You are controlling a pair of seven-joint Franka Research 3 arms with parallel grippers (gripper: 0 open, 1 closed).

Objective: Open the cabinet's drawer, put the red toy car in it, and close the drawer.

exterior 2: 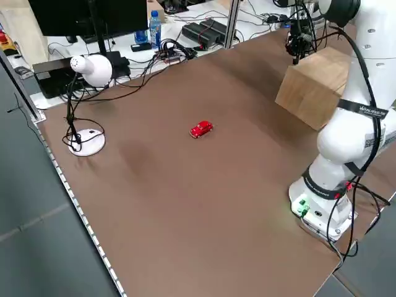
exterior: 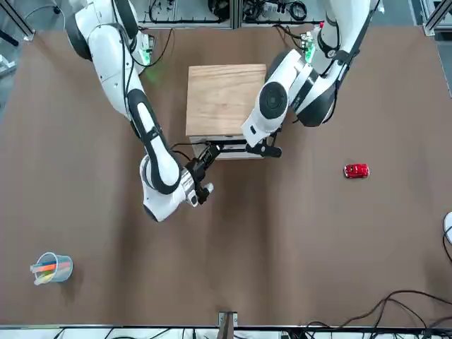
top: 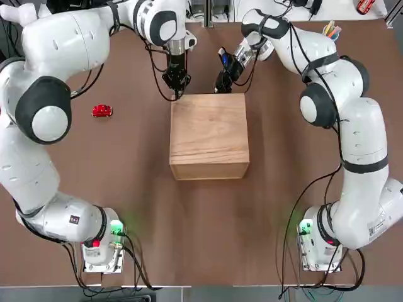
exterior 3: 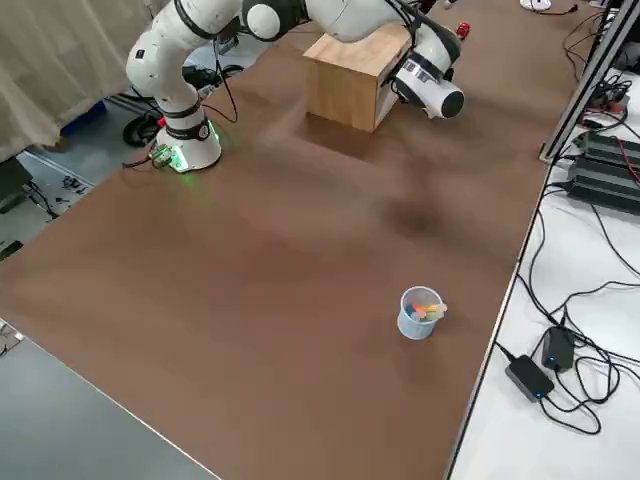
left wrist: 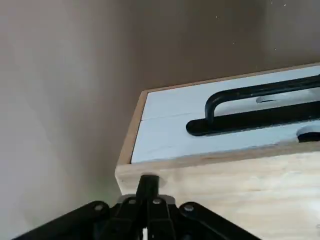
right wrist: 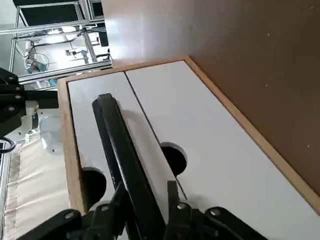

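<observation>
Right gripper (right wrist: pixel 145 200): fingers closing around the drawer's (right wrist: pixel 165 145) slim black bar handle (right wrist: pixel 120 150), not yet a rigid, proper hold. Left gripper (left wrist: pixel 148 187): pinched shut, empty, against the tan wooden cabinet's (top: pixel 209 135) top edge. Glossy red toy car (top: pixel 102 111): on the table, well apart; light, likely slippery.

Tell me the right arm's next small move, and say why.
Probably pull straight back from the cabinet. The right gripper straddles the black handle, the drawer looks shut, and the red toy car waits on the table.

no readable text, labels or numbers
</observation>
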